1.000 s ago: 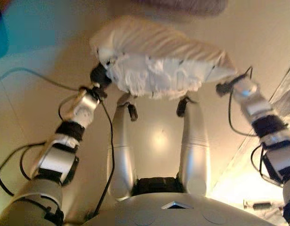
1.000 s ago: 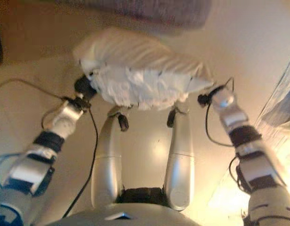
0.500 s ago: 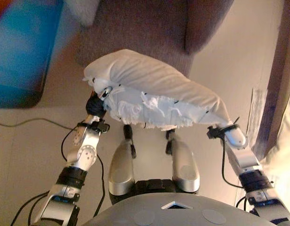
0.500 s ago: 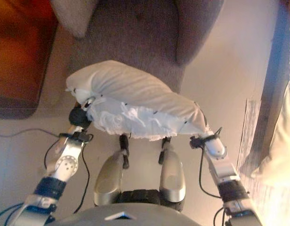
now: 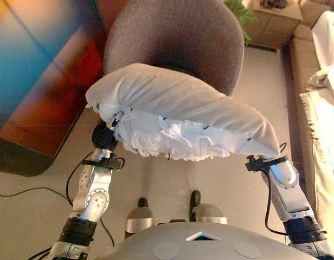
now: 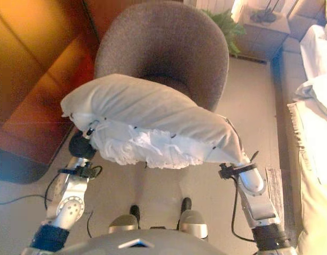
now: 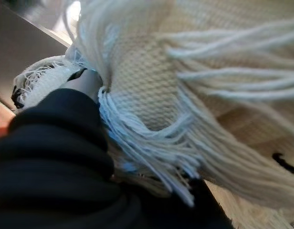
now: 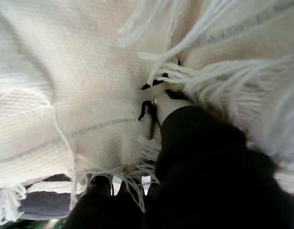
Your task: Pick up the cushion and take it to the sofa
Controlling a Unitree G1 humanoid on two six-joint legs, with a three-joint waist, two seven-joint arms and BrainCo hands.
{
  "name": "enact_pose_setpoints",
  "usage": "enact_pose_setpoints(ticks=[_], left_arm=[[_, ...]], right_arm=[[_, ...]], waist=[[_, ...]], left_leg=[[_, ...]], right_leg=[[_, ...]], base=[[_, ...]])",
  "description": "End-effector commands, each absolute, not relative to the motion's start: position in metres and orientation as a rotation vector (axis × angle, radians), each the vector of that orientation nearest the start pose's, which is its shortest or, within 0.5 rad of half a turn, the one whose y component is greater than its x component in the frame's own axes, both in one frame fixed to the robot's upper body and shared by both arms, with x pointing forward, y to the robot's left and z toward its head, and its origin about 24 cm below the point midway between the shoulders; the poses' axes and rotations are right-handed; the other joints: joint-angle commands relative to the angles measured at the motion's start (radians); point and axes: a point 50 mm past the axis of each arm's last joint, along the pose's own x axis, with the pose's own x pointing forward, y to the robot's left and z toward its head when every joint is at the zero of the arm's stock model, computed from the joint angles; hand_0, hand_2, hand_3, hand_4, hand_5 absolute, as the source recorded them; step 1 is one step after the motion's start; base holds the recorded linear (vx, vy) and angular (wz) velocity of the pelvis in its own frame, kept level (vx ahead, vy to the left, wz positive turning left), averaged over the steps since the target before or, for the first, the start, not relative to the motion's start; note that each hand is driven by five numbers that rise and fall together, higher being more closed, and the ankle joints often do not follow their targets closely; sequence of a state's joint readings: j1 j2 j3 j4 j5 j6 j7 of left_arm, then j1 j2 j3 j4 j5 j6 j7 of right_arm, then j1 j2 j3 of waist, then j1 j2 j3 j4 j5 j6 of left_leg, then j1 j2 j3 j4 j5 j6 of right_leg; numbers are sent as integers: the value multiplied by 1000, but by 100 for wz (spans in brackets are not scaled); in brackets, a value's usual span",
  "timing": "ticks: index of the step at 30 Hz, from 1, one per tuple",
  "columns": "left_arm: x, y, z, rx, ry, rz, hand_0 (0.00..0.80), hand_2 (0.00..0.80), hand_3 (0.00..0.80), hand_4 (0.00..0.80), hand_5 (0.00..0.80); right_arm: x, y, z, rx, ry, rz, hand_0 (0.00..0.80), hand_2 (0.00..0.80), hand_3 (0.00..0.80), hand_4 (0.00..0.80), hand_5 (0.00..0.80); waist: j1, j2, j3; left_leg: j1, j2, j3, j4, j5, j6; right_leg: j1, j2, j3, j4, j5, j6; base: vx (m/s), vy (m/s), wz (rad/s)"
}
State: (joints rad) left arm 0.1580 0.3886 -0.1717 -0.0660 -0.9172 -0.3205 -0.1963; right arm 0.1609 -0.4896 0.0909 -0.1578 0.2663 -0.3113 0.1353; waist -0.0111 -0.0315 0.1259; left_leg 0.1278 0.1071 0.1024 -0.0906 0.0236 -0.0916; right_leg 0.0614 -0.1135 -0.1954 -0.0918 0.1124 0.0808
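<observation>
A cream cushion [image 5: 178,108] with a white fringe [image 5: 172,138] along its near edge hangs level in the air in front of me, carried between both arms. My left hand [image 5: 104,138] is tucked under its left end, and the left wrist view shows mostly cream woven fabric and fringe, with the dark cover [image 7: 56,143] at the lower left. My right hand [image 8: 204,157] sits under the cushion's right end, hidden from the eye views past the wrist. The sofa [image 5: 324,108], draped in white cloth, runs along the right edge of the view.
A grey armchair [image 5: 178,38] stands straight ahead, just beyond the cushion. A large orange and blue surface [image 5: 37,70] lies at the left. A small wooden cabinet [image 5: 273,21] and a green plant [image 5: 240,11] are at the far right. Beige floor [image 5: 254,81] separates the armchair and sofa.
The whole view has swung upward: the armchair, cabinet and sofa have come into sight. The cushion stays held between both arms as before.
</observation>
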Motion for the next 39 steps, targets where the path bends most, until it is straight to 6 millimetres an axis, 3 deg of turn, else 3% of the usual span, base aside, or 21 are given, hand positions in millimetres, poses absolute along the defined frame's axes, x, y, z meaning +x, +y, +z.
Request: enact_pose_setpoints(ticks=[1,5,8,11,12,13,16,18,20,21,25,29,31,33,34,36,37,39], left_arm=[[226,168,97,-547,-391,-379,800,800,800,800,800],[225,171,100,-559,-411,-359,800,800,800,800,800],[222,177,100,-566,-445,-332,800,800,800,800,800],[223,177,100,-576,-468,-332,800,800,800,800,800],[223,176,100,-578,-466,-335,800,800,800,800,800],[224,175,99,-583,-464,-336,800,800,800,800,800],[226,171,105,-577,-478,-343,800,800,800,800,800],[227,168,105,-579,-483,-347,800,800,800,800,800],[227,167,104,-587,-474,-342,800,800,800,800,800],[226,166,100,-599,-459,-328,800,800,800,800,800],[220,166,93,-619,-437,-312,800,800,800,800,800],[219,162,90,-625,-446,-318,800,800,800,800,800],[223,161,94,-621,-463,-330,800,800,800,800,800],[228,162,101,-597,-479,-350,800,800,800,800,800],[230,162,101,-595,-472,-346,800,800,800,800,800],[230,166,102,-584,-475,-352,800,800,800,800,800],[228,165,103,-567,-478,-362,800,800,800,800,800],[225,165,102,-558,-467,-364,800,800,800,800,800]], right_arm=[[217,-176,142,-133,-596,388,800,800,800,800,800],[217,-178,145,-137,-598,391,800,800,800,800,800],[216,-177,146,-147,-616,430,800,800,800,800,800],[218,-174,146,-137,-634,449,800,800,800,800,800],[220,-173,145,-139,-634,444,800,800,800,800,800],[222,-172,145,-140,-634,439,800,800,800,800,800],[225,-163,149,-139,-653,447,800,800,800,800,800],[226,-159,148,-143,-654,448,800,800,800,800,800],[227,-157,147,-143,-646,446,800,800,800,800,800],[227,-156,144,-145,-633,447,800,800,800,800,800],[223,-156,141,-132,-609,457,800,800,800,800,800],[222,-161,140,-124,-607,444,800,800,800,800,800],[223,-162,144,-122,-624,440,800,800,800,800,800],[224,-164,147,-112,-640,426,800,800,800,800,800],[225,-165,147,-104,-638,416,800,800,800,800,800],[224,-167,146,-89,-627,403,800,800,800,800,800],[223,-164,144,-85,-623,402,800,800,800,800,800],[221,-159,140,-81,-621,386,800,800,800,800,800]], waist=[[-4,1,-46],[-5,-18,-31],[-8,-38,-2],[-7,-58,36],[-4,-58,42],[6,-53,53],[31,-20,75],[38,8,82],[46,17,82],[56,31,74],[79,43,68],[86,44,84],[85,39,92],[80,22,80],[81,13,73],[93,-22,47],[105,-36,28],[118,-51,3]], left_leg=[[-21,3,-21,3,-20,39],[-41,37,-15,85,-13,18],[-121,79,0,273,29,14],[-220,115,30,504,55,34],[-235,112,29,529,48,38],[-242,82,16,533,30,48],[-287,-21,-12,458,63,49],[-310,-49,-6,346,119,38],[-311,-68,-8,267,146,34],[-324,-81,-25,179,179,29],[-342,-68,-85,17,230,16],[-388,-21,-125,3,252,-6],[-390,-7,-120,28,234,-3],[-382,-9,-55,91,155,22],[-382,-22,-54,126,139,34],[-392,-75,-59,233,80,72],[-388,-99,-68,232,59,92],[-368,-139,-110,231,33,123]], right_leg=[[69,38,2,44,-133,-26],[59,54,34,45,-127,-51],[39,66,63,64,-120,-76],[45,80,79,82,-119,-106],[51,83,78,85,-122,-107],[61,88,73,97,-133,-105],[70,128,85,156,-185,-107],[86,166,106,177,-212,-111],[107,179,120,180,-227,-108],[130,200,140,188,-249,-109],[157,230,185,251,-316,-116],[155,215,172,355,-413,-115],[149,198,162,407,-446,-108],[140,144,117,510,-413,-65],[144,127,113,543,-390,-49],[177,83,104,602,-314,-6],[183,64,106,630,-241,21],[156,62,149,690,-136,48]], base=[[-37,-190,2],[-48,-198,-1],[-91,-196,-14],[-23,-239,-35],[54,-150,-29],[70,-56,-14],[119,-14,-11],[288,46,-23],[367,73,-50],[418,80,-58],[521,97,18],[608,171,7],[562,219,-10],[761,294,-22],[761,250,-39],[737,194,-35],[711,155,-13],[652,118,-19]])
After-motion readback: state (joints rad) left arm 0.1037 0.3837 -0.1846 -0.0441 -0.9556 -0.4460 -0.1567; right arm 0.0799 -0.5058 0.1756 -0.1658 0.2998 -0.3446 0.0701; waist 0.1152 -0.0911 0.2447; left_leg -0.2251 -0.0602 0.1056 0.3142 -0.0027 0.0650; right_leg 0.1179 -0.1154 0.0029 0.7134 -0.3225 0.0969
